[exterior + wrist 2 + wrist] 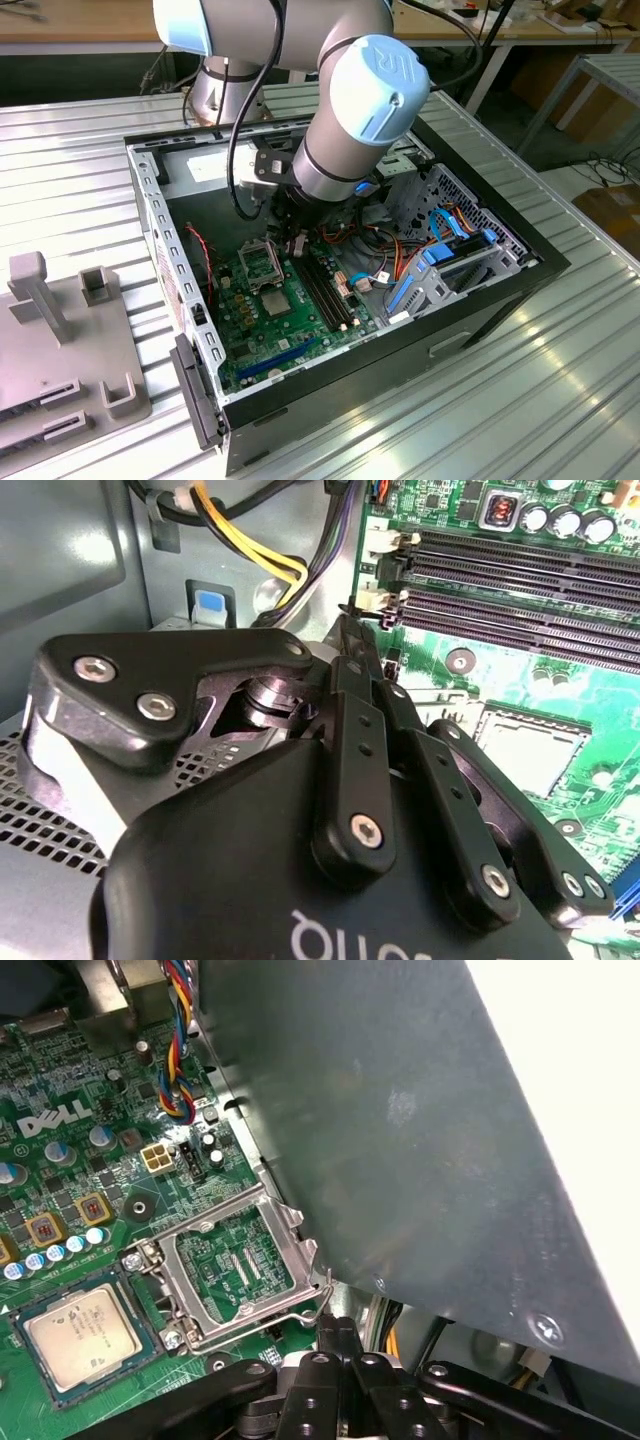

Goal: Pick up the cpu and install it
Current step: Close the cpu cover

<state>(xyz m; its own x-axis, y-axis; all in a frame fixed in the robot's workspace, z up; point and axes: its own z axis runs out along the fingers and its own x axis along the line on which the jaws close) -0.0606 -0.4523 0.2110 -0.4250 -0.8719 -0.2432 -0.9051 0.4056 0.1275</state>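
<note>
**A:** Where's the CPU (78,1326)?

**B:** It's seated in its socket (149,1328), flat metal top up, around the middle of the motherboard (300,338). The board lies inside the open computer case (420,345), which stands mid-bench (80,150).

**A:** Is the socket clamped down?

**B:** No. The load plate (235,1260) is swung open off the chip, on the side toward the gripper (340,1328). The wire lever (290,1315) runs along the plate's edge, and its hooked end is just beside the fingertips (330,1340).

**A:** And the claw?

**B:** It's clenched, fingers pressed together, low over the board. The hook is not pinched between them.

**A:** What's nearby?

**B:** Black memory slots (520,575) run beside the socket. A grey fixture (60,340) sits at the bench edge on the exterior view's left.
</note>
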